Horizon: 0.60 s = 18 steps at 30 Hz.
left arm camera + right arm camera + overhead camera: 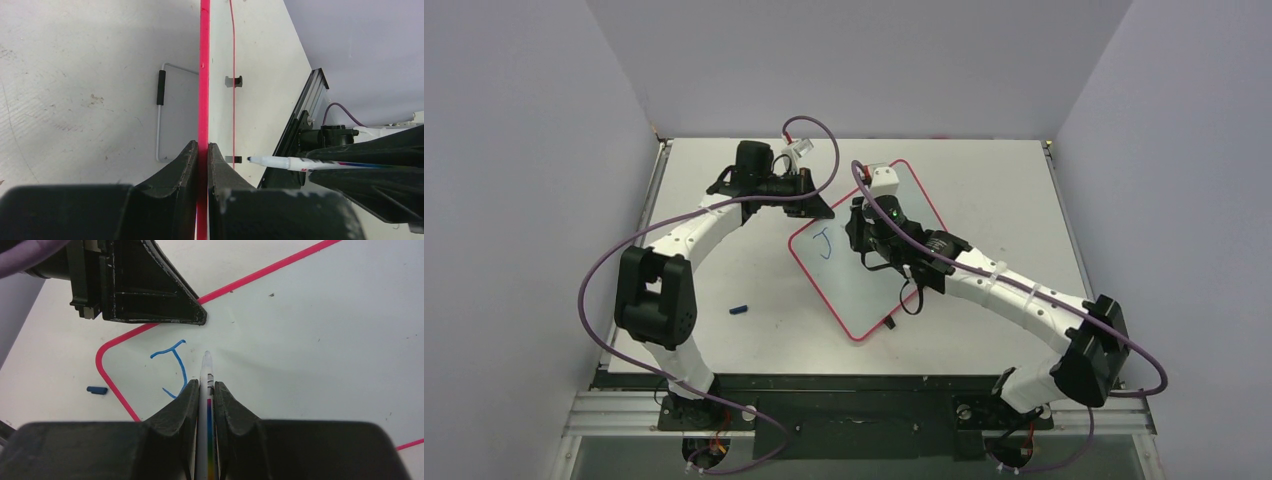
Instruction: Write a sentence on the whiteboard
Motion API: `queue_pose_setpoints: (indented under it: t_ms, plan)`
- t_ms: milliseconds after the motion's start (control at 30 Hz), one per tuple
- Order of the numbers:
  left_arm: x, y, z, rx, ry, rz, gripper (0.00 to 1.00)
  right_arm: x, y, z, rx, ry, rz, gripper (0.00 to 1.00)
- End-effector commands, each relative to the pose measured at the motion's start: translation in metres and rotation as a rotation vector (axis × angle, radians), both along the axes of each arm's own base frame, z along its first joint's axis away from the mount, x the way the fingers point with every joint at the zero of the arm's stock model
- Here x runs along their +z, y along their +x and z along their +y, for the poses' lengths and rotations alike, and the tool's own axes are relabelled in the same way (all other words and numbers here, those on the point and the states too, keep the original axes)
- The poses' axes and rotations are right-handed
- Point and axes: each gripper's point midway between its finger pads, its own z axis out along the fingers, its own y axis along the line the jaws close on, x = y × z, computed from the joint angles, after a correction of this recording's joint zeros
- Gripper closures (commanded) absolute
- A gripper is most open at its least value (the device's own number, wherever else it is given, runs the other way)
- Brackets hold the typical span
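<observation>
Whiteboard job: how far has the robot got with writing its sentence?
Done: the cap is off, lying on the table, and one blue letter J is on the whiteboard. In hand: the right fingers grip the marker, tip just beside the J, while the left fingers clamp the board's red edge. Left: nearly the whole sentence.

overhead, plus wrists seemingly near whiteboard (849, 285)
</observation>
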Motion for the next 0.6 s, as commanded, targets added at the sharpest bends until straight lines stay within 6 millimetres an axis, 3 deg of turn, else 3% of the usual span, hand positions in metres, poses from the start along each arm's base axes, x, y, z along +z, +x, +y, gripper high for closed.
queue_pose_setpoints:
  t_ms: [0,567]
  plan:
    - [0.022,-0.006,-0.003,-0.034,0.001,-0.098,1.00,0.017,0.005,0.021,0.042,0.065,-0.024,1.00]
    - [0.025,-0.012,-0.006,-0.046,0.008,-0.110,1.00,-0.001,0.007,0.035,0.070,0.054,0.010,1.00]
